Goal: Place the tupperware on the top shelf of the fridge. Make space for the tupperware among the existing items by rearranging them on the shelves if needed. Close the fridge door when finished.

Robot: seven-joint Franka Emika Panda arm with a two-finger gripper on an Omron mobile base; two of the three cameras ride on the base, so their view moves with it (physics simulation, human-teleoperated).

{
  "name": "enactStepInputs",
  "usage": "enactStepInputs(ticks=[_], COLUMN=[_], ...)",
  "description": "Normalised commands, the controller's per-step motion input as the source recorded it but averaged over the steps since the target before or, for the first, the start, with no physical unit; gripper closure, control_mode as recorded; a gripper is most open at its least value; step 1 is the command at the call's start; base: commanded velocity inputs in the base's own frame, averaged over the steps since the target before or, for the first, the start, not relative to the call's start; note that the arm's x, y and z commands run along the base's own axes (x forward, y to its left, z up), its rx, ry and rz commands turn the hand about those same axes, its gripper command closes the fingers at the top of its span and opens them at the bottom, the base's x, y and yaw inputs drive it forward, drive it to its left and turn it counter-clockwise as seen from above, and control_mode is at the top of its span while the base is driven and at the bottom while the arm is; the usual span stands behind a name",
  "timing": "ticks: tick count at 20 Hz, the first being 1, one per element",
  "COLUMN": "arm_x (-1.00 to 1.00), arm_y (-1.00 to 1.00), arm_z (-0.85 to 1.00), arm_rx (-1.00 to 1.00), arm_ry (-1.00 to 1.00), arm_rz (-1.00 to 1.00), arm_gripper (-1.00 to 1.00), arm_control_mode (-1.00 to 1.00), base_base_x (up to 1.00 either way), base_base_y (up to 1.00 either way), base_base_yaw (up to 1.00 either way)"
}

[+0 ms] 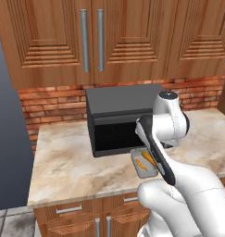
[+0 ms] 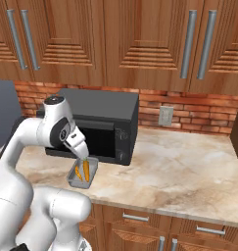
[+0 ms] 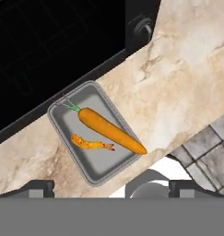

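The tupperware (image 3: 92,133) lay flat on the bench (image 3: 187,78), long axis running from the microwave (image 3: 53,50) toward the bench edge. The gripper (image 3: 106,186) hovered above it, fingers wide apart, holding nothing.

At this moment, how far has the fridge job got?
Barely begun. The tupperware sits on the counter in front of the microwave, carrot inside. The gripper hangs open above it, holding nothing. Left: grasp it, shelve it, close the fridge.
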Motion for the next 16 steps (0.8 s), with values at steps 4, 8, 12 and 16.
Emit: enactStepInputs(ticks=[4, 8, 12, 16], arm_x=[-0.01, 0.0, 0.06, 0.03], arm_y=[-0.14, -0.16, -0.22, -0.08], arm_z=[-0.38, -0.27, -0.09, -0.25], arm_rx=[0.22, 0.1, 0.01, 0.0], arm_ry=[0.04, 0.13, 0.14, 0.13], arm_rz=[-0.04, 0.0, 0.0, 0.05], arm_gripper=[-1.0, -1.0, -1.0, -1.0], arm_control_mode=[-1.0, -1.0, -1.0, -1.0], base_base_x=[0.0, 0.0, 0.0, 0.0], base_base_y=[0.0, 0.0, 0.0, 0.0], base_base_yaw=[0.0, 0.0, 0.0, 0.0])
